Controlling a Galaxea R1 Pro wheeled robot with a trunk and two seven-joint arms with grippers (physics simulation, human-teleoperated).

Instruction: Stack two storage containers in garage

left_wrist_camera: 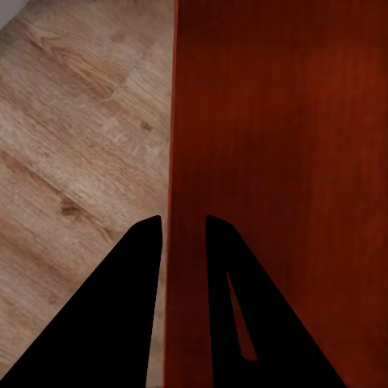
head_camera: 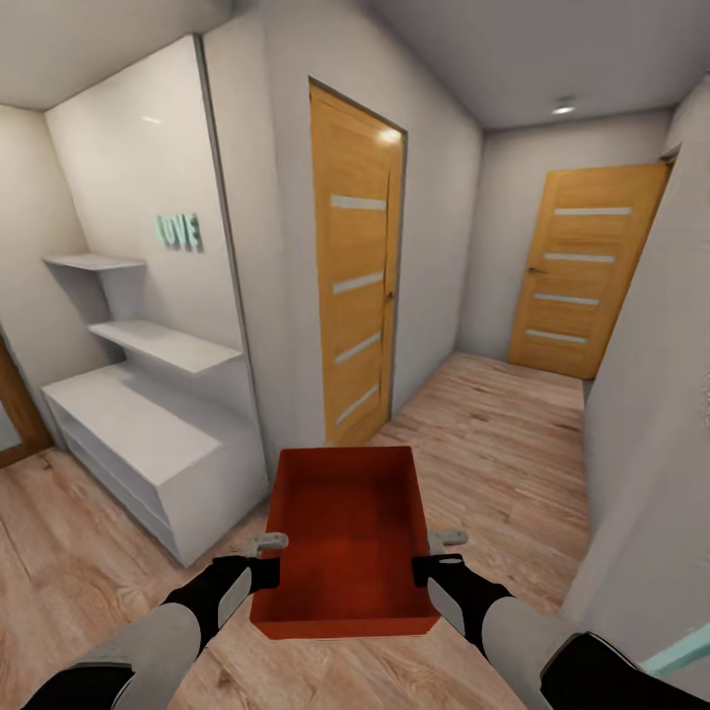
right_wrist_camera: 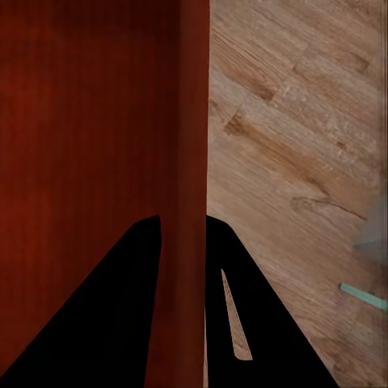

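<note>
Bin (head_camera: 345, 552) at lower centre looks rigid, light, slick-walled; left gripper (left_wrist_camera: 183, 230) and right gripper (right_wrist_camera: 183, 229) each pinch a side wall, best hold mid-rim.

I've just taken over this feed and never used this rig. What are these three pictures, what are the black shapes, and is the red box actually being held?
The large picture looks down from the robot's head over both arms. You are in a hallway with a light wood floor, white shelves and two wooden doors.

The red box is a storage container, an open-top bin that looks empty, carried in front of the robot. The left gripper pinches its left wall and the right gripper its right wall.

The two small pictures come from cameras near each gripper. The black wedges are the fingers: in both wrist views, the container's wall sits between the left gripper and the right gripper fingers.
</note>
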